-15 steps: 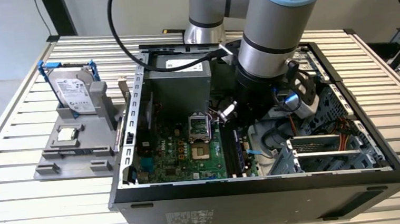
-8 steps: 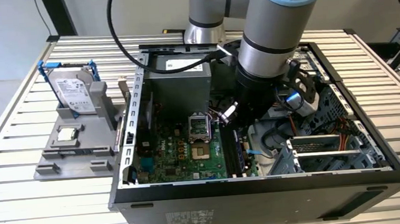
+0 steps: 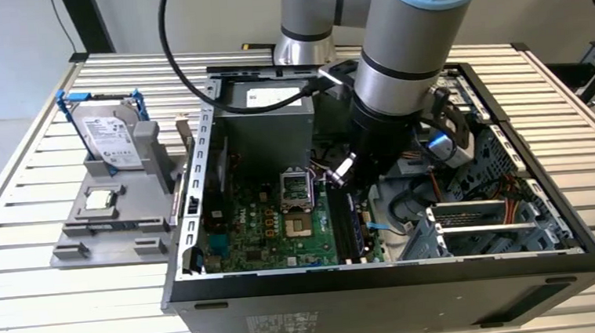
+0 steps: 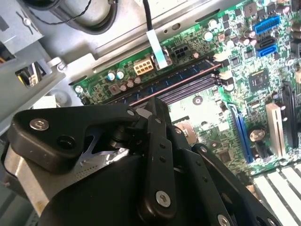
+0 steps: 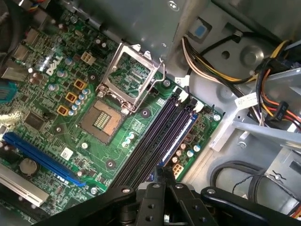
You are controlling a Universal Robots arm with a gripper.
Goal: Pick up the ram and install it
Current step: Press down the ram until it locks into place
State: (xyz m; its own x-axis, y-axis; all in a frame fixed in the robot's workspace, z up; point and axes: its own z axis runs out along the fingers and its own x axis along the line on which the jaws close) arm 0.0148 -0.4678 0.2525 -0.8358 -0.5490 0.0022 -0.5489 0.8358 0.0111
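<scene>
The gripper is down inside the open computer case, over the memory slots on the green motherboard. In the first wrist view its fingers come together almost to a point over the outermost slot, and a dark blue-green stick, the ram, stands in that slot below them. If the fingers clamp the ram or only touch its top edge I cannot tell; they look nearly closed. In the second wrist view the ram runs as a long bluish strip along the board edge, beside the other black slots.

The room for moving is narrow. In the exterior view the power supply box stands at about 11 o'clock from the gripper, and the drive cage with cables is at about 4 o'clock, just beside the slots. The open processor socket lies near, at 9 o'clock from the gripper. The case walls rise on all sides.

The case rests on a table of pale metal slats. Toward the exterior view's left, well apart from the case, a grey holder carries a silver hard drive with blue rails.
</scene>
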